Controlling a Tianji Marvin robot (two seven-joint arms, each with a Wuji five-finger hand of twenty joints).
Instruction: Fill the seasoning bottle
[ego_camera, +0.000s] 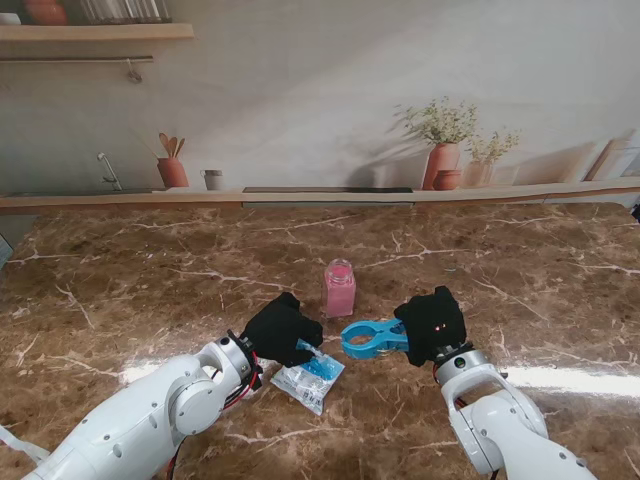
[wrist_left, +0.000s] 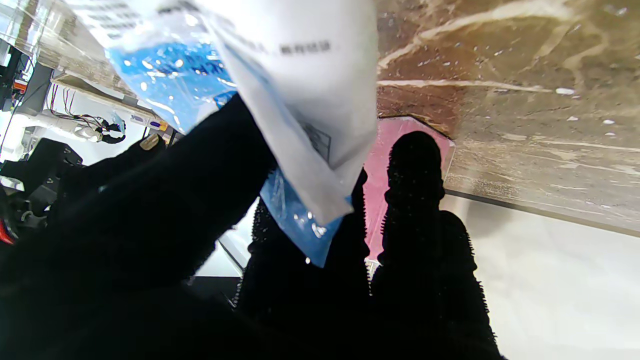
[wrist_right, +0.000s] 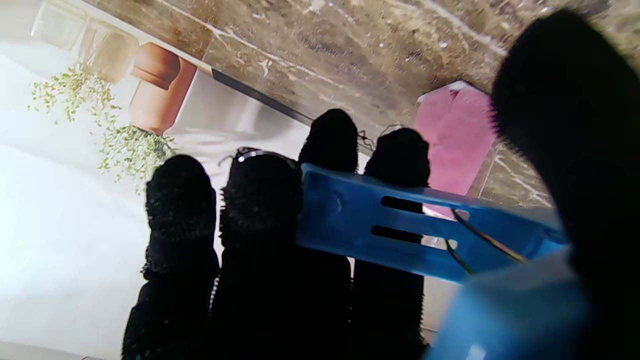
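A small pink seasoning bottle (ego_camera: 340, 287) stands upright near the table's middle; it also shows past the fingers in both wrist views (wrist_left: 380, 165) (wrist_right: 457, 135). My left hand (ego_camera: 281, 329), in a black glove, is shut on a blue-and-white seasoning bag (ego_camera: 309, 377) that lies nearer to me than the bottle; the bag (wrist_left: 280, 100) is pinched between thumb and fingers. My right hand (ego_camera: 433, 326) is shut on a blue plastic clip (ego_camera: 372, 338), its ring end pointing left, just nearer to me than the bottle. The tool's flat handle (wrist_right: 400, 225) crosses the fingers.
The brown marble table (ego_camera: 150, 280) stretches wide on all sides. Along the back wall ledge stand terracotta plant pots (ego_camera: 443, 160), a utensil pot (ego_camera: 172, 170) and a small grey cup (ego_camera: 212, 179).
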